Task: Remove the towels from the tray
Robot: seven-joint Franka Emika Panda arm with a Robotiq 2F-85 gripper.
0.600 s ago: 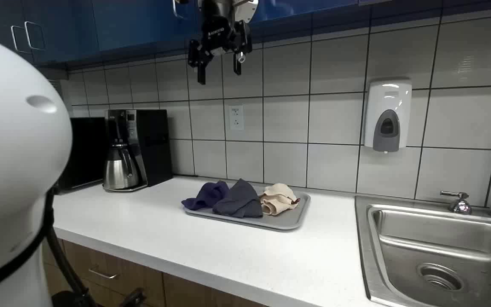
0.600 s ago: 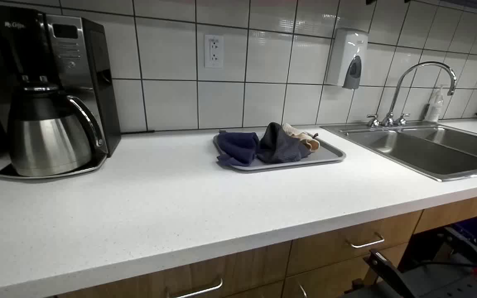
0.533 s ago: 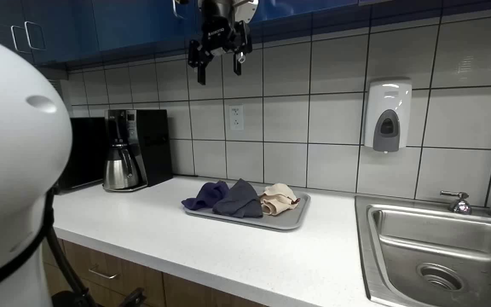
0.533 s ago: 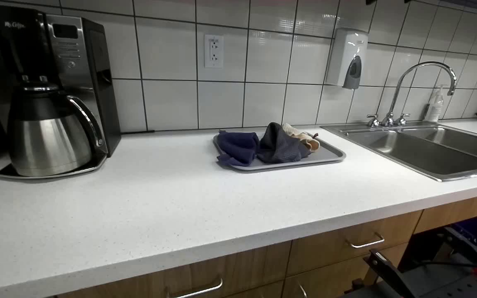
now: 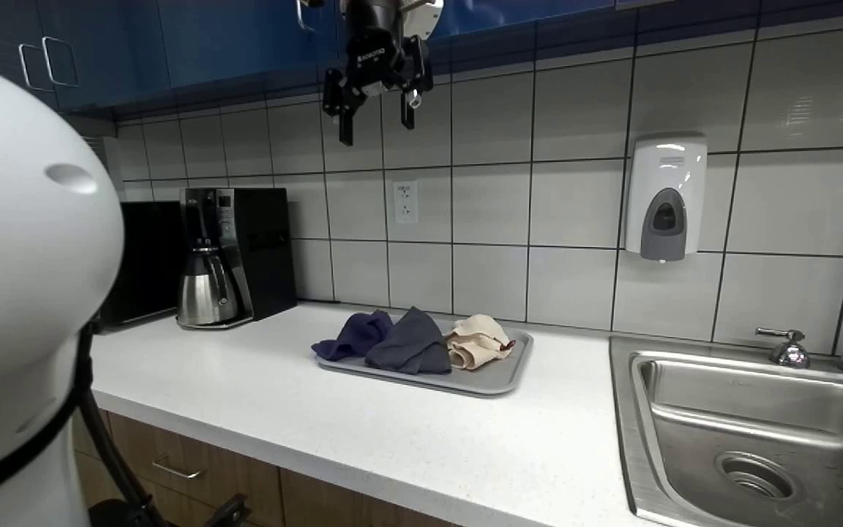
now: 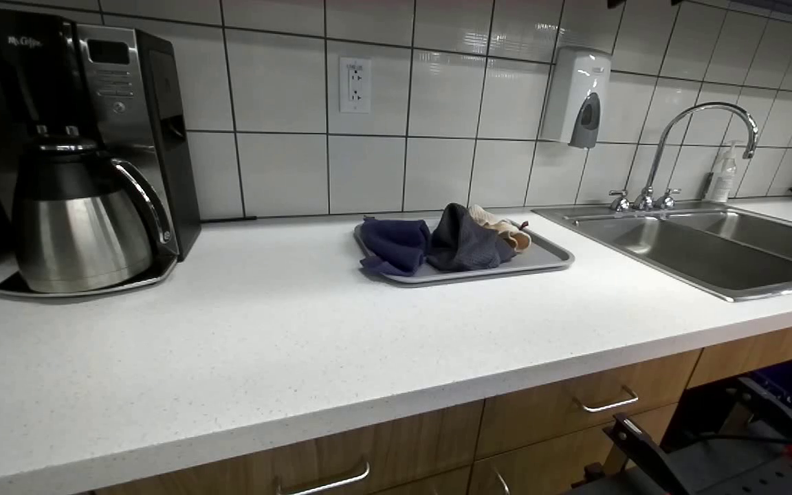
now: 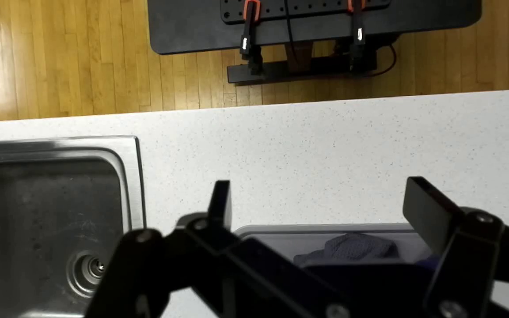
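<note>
- The gripper (image 5: 377,133) hangs high over the counter (image 5: 304,410), its jaws spread wide with nothing between them.
- The navy towel (image 5: 358,337), dark gray towel (image 5: 410,348) and cream towel (image 5: 476,344), 3 in all, lie bunched in a row on the tray (image 5: 491,380). None is off yet.
- Chief risk, in my judgement: a double pick. The cloths crowd close, and a wide bite could take 2 together. The gripper hides much of the tray in the wrist view, so whether the dark gray and cream towels overlap is hard to tell.
- A shallow pinch may let soft cloth slip out; too deep a reach may press the gripper onto the tray.
- A corner of the navy towel laps the tray's rim; grabbing there could catch the rim as well and drag everything along.
- Edges: the tray's back lies near the tiled wall (image 6: 368,172), so a rear approach looks tight. The sink (image 5: 637,432) is near on 1 side, and a towel let go there might fall in.
- Room: a broad stretch of counter separates the tray from the front edge, with more toward the coffee maker (image 6: 121,124).
</note>
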